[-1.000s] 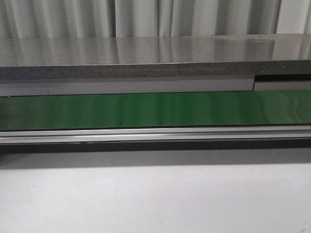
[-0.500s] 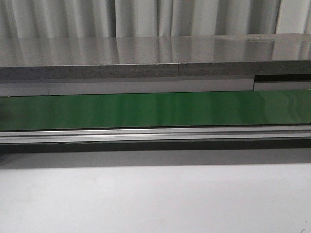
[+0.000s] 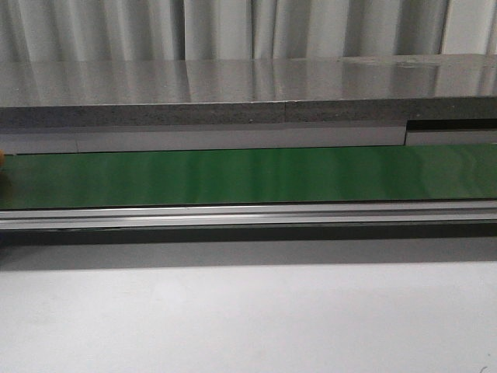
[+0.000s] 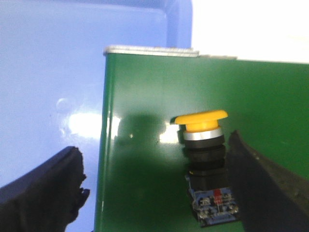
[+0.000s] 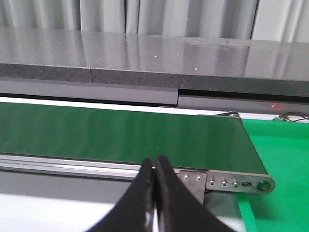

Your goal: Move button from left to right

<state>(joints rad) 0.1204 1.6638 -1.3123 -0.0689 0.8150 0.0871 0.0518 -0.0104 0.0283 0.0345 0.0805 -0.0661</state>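
The button (image 4: 205, 154) has a yellow-orange mushroom cap and a black body with a blue and red end. It lies on the green belt (image 4: 145, 183) near the belt's end. My left gripper (image 4: 154, 193) is open around it; the button is close to one finger (image 4: 260, 188) and far from the other (image 4: 43, 193). In the front view only an orange speck (image 3: 2, 156) shows at the far left edge of the belt (image 3: 248, 177). My right gripper (image 5: 154, 166) is shut and empty, in front of the belt's right end (image 5: 145, 135).
A blue bin (image 4: 48, 72) lies beside the belt's left end. A green tray (image 5: 285, 159) lies past the belt's right end. A grey stone ledge (image 3: 248, 85) runs behind the belt, with a white table (image 3: 248, 318) in front. Neither arm shows in the front view.
A small orange speck has appeared at the far left edge of the belt in the front view. My left gripper has opened wider and risen a little.
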